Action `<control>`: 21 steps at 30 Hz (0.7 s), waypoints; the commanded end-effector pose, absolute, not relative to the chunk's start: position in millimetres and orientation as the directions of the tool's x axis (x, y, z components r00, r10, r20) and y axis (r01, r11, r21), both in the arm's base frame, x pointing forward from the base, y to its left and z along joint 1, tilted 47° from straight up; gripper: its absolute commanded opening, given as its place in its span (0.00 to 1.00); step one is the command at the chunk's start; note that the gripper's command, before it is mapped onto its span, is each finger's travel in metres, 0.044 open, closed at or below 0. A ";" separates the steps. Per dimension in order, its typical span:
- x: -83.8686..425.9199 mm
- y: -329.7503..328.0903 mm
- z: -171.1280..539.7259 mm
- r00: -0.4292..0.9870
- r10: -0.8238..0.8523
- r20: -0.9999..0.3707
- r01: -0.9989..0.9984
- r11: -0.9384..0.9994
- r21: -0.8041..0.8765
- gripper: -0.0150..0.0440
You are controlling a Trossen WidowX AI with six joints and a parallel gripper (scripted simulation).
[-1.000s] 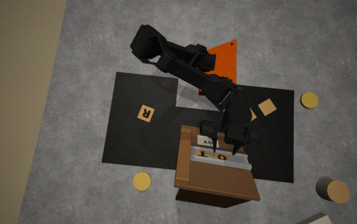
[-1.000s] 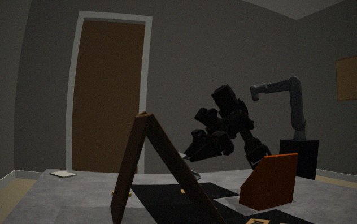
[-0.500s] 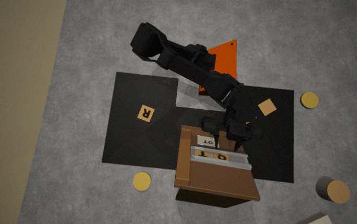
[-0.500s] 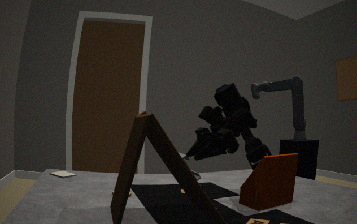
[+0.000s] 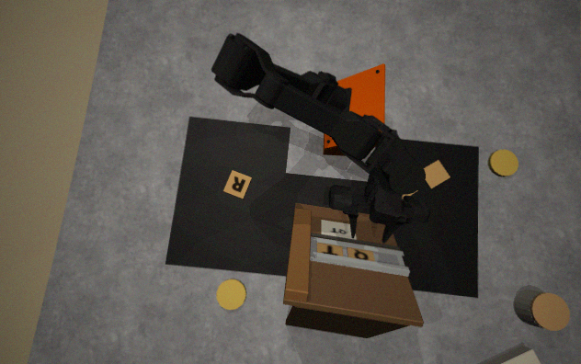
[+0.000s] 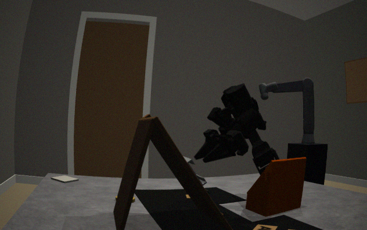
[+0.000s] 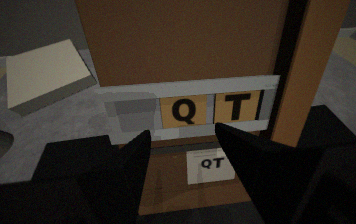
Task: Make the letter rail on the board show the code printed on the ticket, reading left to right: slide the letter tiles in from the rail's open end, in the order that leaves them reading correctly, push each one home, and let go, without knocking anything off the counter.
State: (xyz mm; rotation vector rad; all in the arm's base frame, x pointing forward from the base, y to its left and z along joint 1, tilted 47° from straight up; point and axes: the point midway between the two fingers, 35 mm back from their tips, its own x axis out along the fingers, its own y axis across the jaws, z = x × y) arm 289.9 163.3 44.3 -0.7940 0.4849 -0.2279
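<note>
- With the claw (image 5: 369,239) (image 6: 199,160) (image 7: 183,130) parted fairly wide and nothing in it, we're beside the rail (image 5: 360,264) (image 7: 187,86)!
- Both task tiles sit in it: Q (image 5: 360,255) (image 7: 183,111), then T (image 5: 329,250) (image 7: 237,107), matching the ticket (image 5: 332,227) (image 7: 211,167)!
- They look light, stiff, perhaps slick; should one need regripping, we'd pinch opposite edges, never the face!
- T shows a slim gap before the end stop (image 5: 301,253) (image 7: 308,75); a gentle edge push might suit!

1 brown door (image 6: 111,99), pale frame (image 6: 71,116); grey walls (image 6: 191,58); dim light.
</note>
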 end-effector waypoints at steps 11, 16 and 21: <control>287.4 164.4 50.4 0.868 -0.374 -0.327 0.024 0.689 -0.724 0.75; 287.4 164.4 48.4 0.867 -0.373 -0.330 0.016 0.684 -0.729 0.67; 287.4 164.4 48.4 0.867 -0.373 -0.330 0.016 0.684 -0.729 0.44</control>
